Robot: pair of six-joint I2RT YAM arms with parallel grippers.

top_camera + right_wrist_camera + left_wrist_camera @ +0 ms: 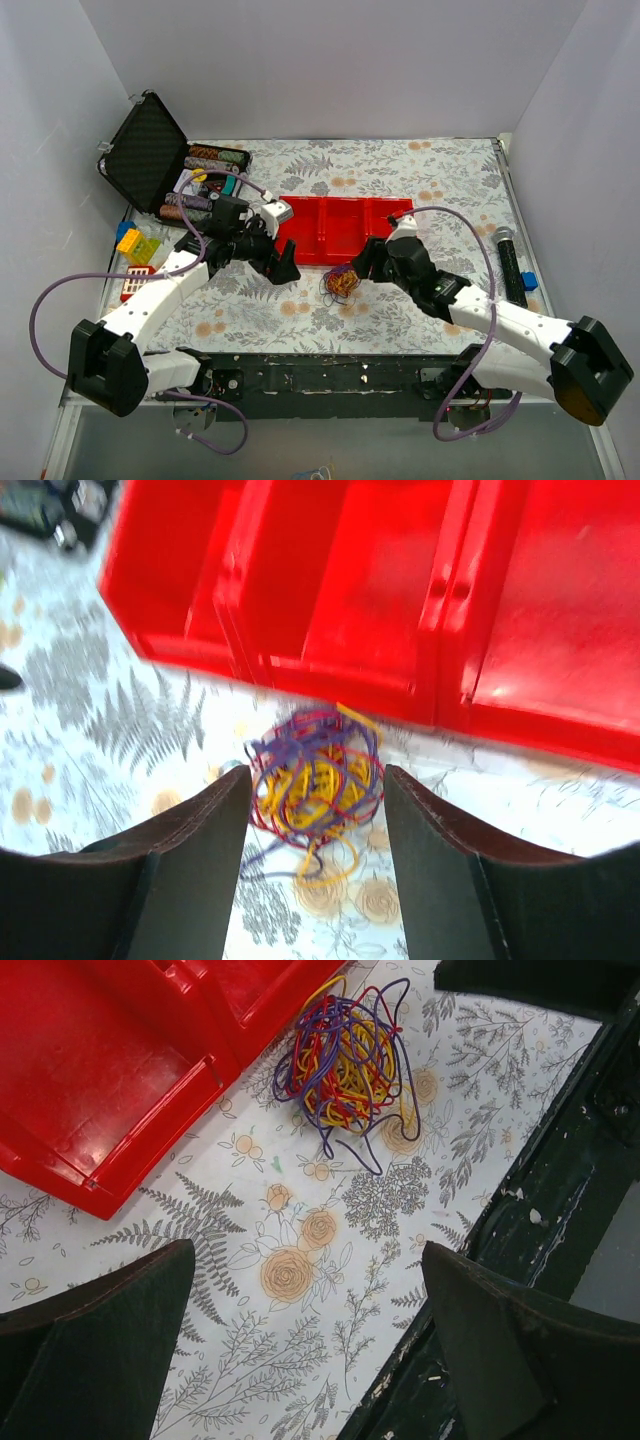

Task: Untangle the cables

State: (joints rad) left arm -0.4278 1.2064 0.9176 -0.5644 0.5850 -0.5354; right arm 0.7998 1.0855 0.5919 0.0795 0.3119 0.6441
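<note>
Left gripper (307,1250) is spread wide and nothing's held. Right gripper (317,775) is parted too, and the cables (318,805) are seen lying right between its fingertips.

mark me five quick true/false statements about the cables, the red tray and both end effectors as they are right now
1. The cables lie on the table, outside the red tray. True.
2. The left end effector is clamped on the cables. False: its jaws stand wide open and empty, and the bunch lies ahead of it, apart.
3. The right end effector has its jaws apart, and the bunch shows between them. True.
4. Some strands rest inside a tray compartment. False: the compartments in view look empty, and the bunch sits just in front of the tray.
5. The bunch mixes yellow, red and purple strands. True.
</note>
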